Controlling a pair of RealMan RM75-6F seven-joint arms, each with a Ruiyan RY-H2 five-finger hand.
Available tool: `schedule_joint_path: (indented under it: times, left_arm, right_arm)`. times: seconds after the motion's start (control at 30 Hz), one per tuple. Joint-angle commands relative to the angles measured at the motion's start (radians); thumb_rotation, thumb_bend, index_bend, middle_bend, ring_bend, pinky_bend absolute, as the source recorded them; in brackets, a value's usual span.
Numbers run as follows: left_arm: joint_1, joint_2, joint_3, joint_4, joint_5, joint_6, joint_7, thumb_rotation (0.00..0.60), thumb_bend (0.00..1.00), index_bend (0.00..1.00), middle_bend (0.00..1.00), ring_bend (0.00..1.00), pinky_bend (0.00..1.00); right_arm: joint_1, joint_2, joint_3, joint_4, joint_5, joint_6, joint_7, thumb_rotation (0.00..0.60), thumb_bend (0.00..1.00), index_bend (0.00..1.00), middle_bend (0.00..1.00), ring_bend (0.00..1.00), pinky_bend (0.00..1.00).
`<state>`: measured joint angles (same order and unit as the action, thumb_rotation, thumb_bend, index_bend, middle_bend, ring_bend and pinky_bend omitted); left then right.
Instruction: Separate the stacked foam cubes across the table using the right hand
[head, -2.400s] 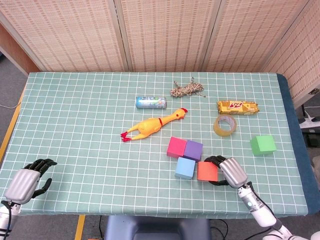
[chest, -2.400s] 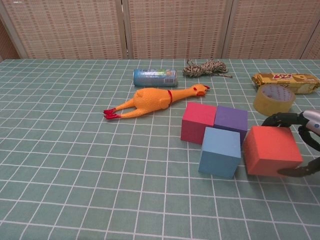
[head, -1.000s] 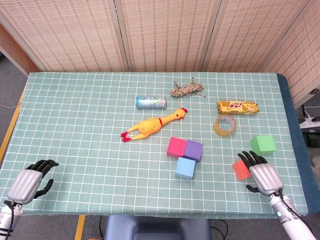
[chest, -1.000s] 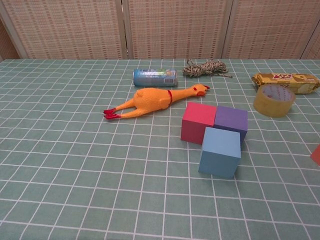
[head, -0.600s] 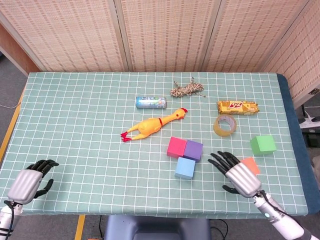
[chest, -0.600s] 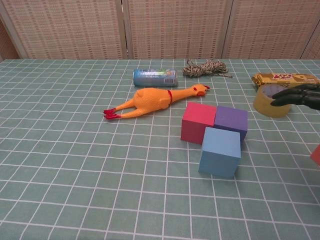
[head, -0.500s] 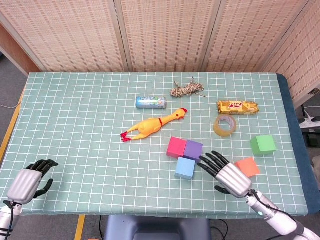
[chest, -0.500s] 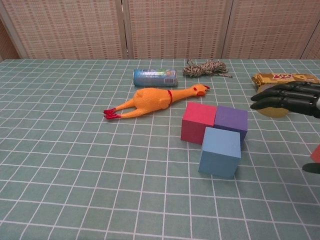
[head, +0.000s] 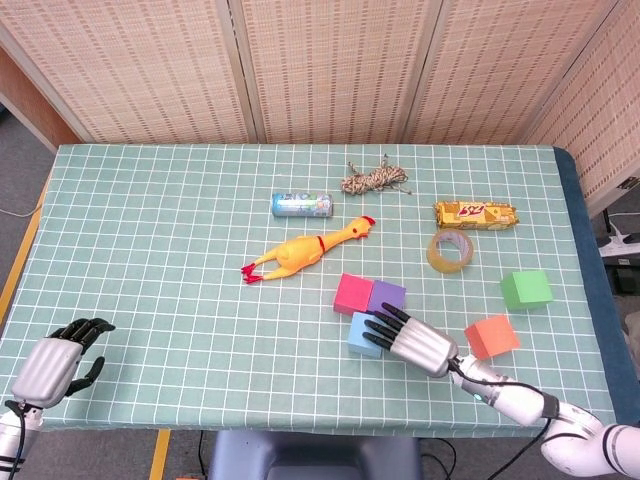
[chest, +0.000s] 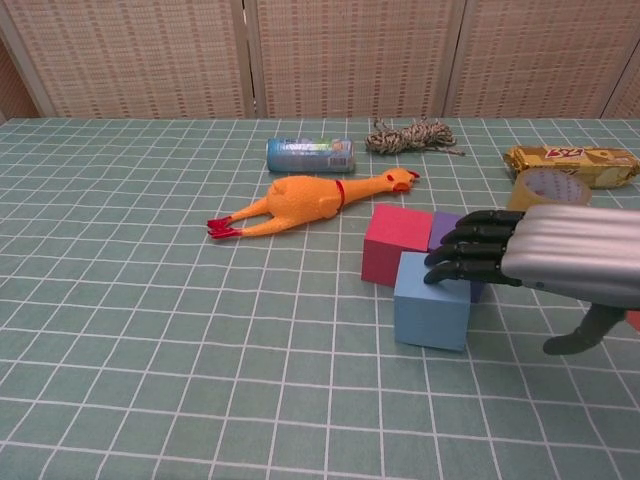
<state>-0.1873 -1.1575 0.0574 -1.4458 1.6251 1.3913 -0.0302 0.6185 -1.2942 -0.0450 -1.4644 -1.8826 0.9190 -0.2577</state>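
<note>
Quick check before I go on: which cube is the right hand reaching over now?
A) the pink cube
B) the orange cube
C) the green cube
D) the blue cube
D: the right hand has its dark fingertips over the top of the blue cube, while the orange cube and green cube sit apart to the side.

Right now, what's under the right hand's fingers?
The right hand reaches out flat over the cube cluster. Its fingertips sit above the blue cube; behind them is the purple cube, partly covered. Actual contact can't be told.
</note>
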Motion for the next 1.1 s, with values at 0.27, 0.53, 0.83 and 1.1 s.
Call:
schedule_joint_path:
  times: [0.27, 0.53, 0.83, 1.1]
  left_arm:
    - [0.002, 0.002, -0.002, 0.001, -0.001, 0.006, -0.006, 0.600, 0.47, 0.27, 0.25, 0.23, 0.44]
    - [0.002, 0.002, -0.002, 0.001, 0.000, 0.007, -0.006, 0.600, 0.47, 0.27, 0.25, 0.23, 0.44]
    - [0.004, 0.003, -0.003, 0.002, 0.001, 0.010, -0.008, 0.600, 0.47, 0.27, 0.25, 0.23, 0.44]
    - [0.006, 0.004, -0.003, 0.002, 0.004, 0.016, -0.011, 0.600, 0.47, 0.27, 0.25, 0.23, 0.44]
  right_arm:
    - [0.023, -0.093, 0.006, 0.098, -0.048, 0.109, -0.054, 0.600, 0.05, 0.11, 0.06, 0.00, 0.00]
    - [0.036, -0.121, -0.009, 0.123, -0.051, 0.121, -0.031, 0.600, 0.05, 0.11, 0.06, 0.00, 0.00]
    - [0.077, -0.214, 0.002, 0.202, 0.001, 0.042, -0.062, 0.600, 0.05, 0.19, 0.16, 0.00, 0.00]
    - [0.070, -0.244, -0.014, 0.242, -0.010, 0.110, -0.074, 0.600, 0.05, 0.45, 0.47, 0.11, 0.00]
